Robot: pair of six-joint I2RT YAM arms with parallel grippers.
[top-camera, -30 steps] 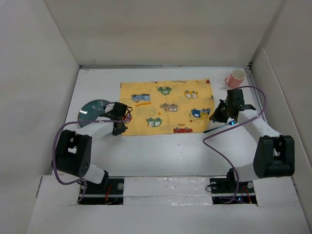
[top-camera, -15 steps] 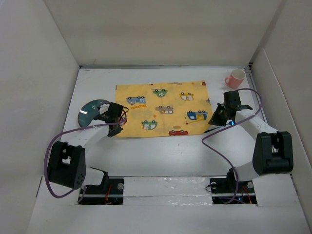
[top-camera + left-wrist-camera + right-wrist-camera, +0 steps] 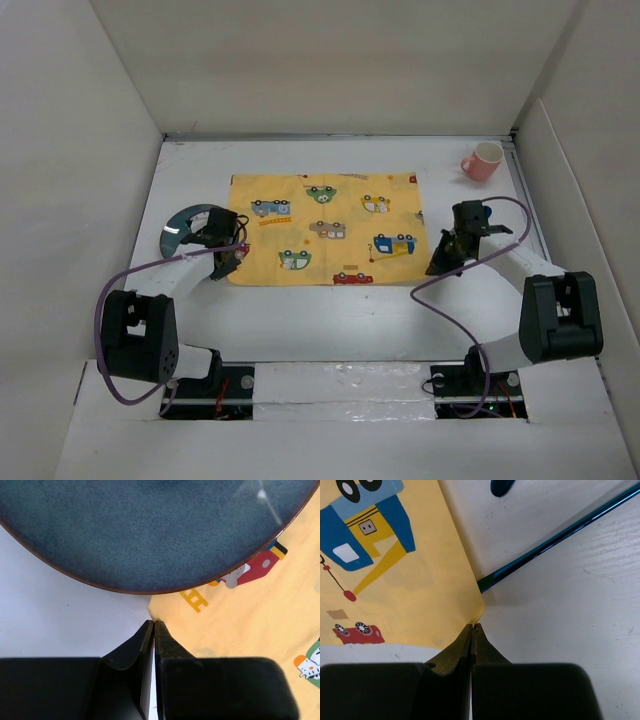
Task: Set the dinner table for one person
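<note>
Mat [image 3: 325, 228] corners in left tool [image 3: 153, 626], right tool [image 3: 472, 628], plate [image 3: 150, 530] at edge

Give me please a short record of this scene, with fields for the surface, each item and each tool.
surface: white table
mat: yellow mat, car prints, spread mid-table
plate: dark blue plate, by the mat's left edge
cup: pink cup, far right, off the mat
utensil: thin blue rod, by the mat's right edge
left tool: shut on the mat's near left corner
right tool: shut on the mat's near right corner

No legible txt or nos.
</note>
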